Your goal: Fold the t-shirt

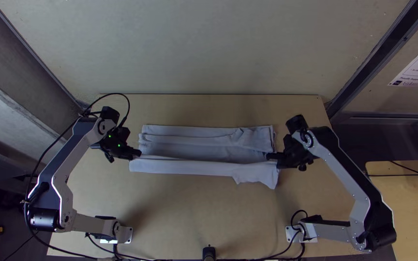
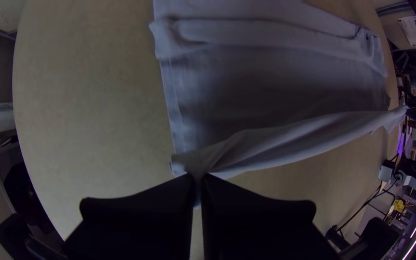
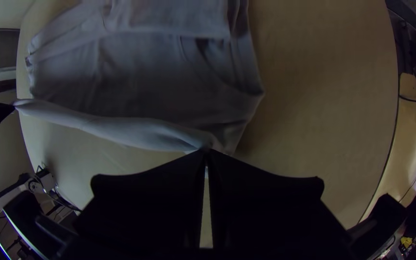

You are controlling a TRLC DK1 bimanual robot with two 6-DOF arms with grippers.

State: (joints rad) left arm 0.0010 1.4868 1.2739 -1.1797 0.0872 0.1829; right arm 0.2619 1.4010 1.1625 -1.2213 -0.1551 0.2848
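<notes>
the part-folded t-shirt (image 1: pixel 194 151) lies mid-frame. the left gripper (image 1: pixel 139 153) pinches its lower flap at centre-left, the right gripper (image 1: pixel 269 156) at centre-right.

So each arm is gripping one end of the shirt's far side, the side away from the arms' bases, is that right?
Not the far side: the top view shows the left jaws and the right jaws each gripping one end of the shirt's near side. The far side lies beyond, ungripped.
</notes>
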